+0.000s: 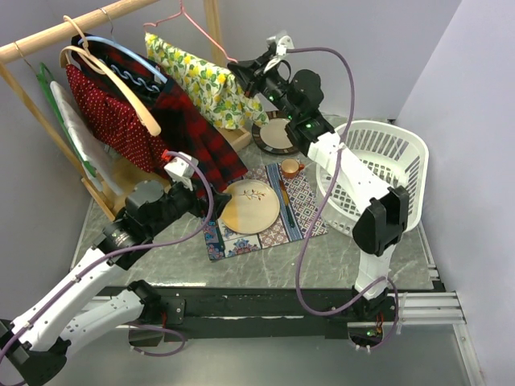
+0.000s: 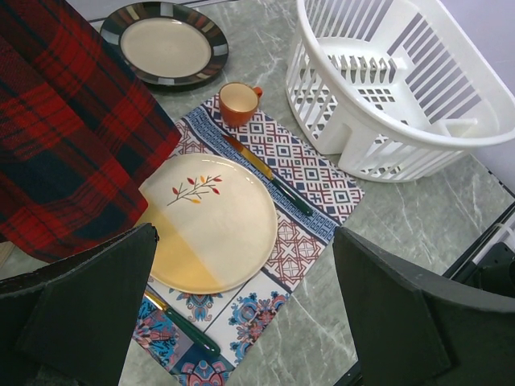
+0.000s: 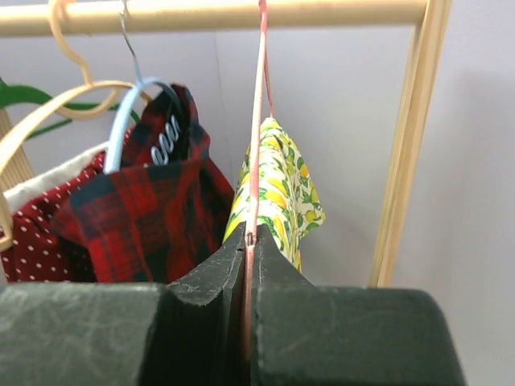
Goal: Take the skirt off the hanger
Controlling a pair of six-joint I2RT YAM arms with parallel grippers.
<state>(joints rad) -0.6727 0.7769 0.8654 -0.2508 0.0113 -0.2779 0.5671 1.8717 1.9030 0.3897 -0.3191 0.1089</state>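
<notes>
The right claw (image 3: 248,251) is clamped on the pink hanger (image 3: 258,121) holding the lemon-print skirt (image 1: 203,76); the left claw (image 2: 244,241) gapes apart over the plate (image 2: 211,221).

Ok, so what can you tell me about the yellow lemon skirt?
The skirt is thin-looking pale cloth printed with yellow lemons and green leaves. It hangs in loose folds on a thin pink hanger hooked over the wooden rail, at the rack's right end. The red checked garment hangs beside it. The right gripper pinches the hanger's wire close to the cloth.
</notes>
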